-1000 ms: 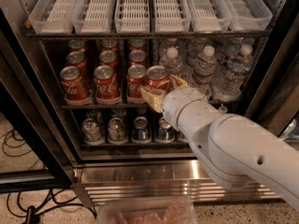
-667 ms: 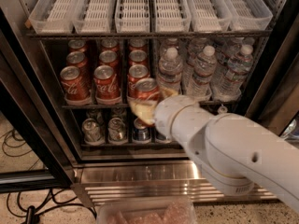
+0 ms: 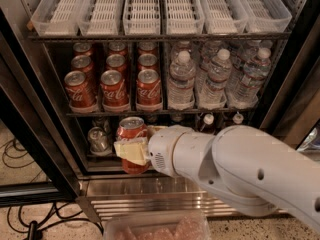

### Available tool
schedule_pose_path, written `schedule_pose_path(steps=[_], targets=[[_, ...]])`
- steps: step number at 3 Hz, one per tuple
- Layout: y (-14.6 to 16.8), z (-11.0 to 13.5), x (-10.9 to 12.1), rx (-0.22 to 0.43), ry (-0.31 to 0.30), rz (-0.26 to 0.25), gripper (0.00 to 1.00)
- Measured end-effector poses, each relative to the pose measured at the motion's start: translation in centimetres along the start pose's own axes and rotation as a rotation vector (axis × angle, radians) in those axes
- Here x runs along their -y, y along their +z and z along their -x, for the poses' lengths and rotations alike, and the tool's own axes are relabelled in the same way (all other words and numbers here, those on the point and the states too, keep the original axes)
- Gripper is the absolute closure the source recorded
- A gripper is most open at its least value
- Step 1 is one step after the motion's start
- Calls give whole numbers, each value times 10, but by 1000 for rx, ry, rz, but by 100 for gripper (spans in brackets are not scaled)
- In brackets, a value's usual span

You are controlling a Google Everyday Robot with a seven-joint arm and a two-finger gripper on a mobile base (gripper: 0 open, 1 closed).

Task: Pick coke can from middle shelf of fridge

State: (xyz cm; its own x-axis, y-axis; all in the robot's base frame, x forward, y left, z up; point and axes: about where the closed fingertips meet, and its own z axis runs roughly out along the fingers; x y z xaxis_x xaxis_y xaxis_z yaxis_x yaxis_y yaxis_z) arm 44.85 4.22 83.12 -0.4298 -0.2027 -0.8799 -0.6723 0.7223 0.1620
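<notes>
One coke can (image 3: pixel 131 129) hangs in the pincer (image 3: pixel 131 152) below the middle shelf (image 3: pixel 200 112).

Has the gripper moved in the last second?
Yes: the gripper, holding the coke can, went down and left, from above the middle shelf to below it.

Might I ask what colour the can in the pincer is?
Red with a silver top; the pincer holds the can below the middle shelf. Camera view.

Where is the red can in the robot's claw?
The coke can sits in the claw, left of centre in the camera view, below the red cans on the middle shelf and right of a silver can.
</notes>
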Motion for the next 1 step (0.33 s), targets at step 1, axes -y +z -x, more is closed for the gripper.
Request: schedule_pose_path(steps=[1], targets=[[1,-3,-9,-31,35,70,100]])
